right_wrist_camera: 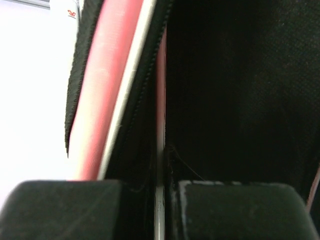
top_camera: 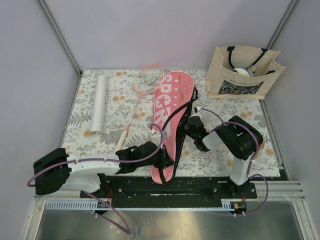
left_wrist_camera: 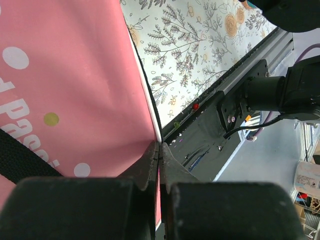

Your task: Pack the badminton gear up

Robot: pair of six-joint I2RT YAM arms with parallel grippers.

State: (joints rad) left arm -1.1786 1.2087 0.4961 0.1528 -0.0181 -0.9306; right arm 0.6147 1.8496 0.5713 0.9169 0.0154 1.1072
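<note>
Racket cover (top_camera: 167, 105), centre of the table (top_camera: 225, 107): my left hand (top_camera: 164, 159) is clenched on its near right edge, my right hand (top_camera: 191, 129) on its right edge. Unpacked: one racket (top_camera: 147, 80) and the white tube (top_camera: 98, 105), lying left of it; a second racket is not visible. The wrist views confirm both pinches, and only the top view shows the loose gear.

Right tool (right_wrist_camera: 161, 205) tight on the black side of the pink racket cover (right_wrist_camera: 107, 75).

Edge of racket cover (right_wrist_camera: 107, 100) a close blur; contents of tote bag (top_camera: 235, 67) unclear.
</note>
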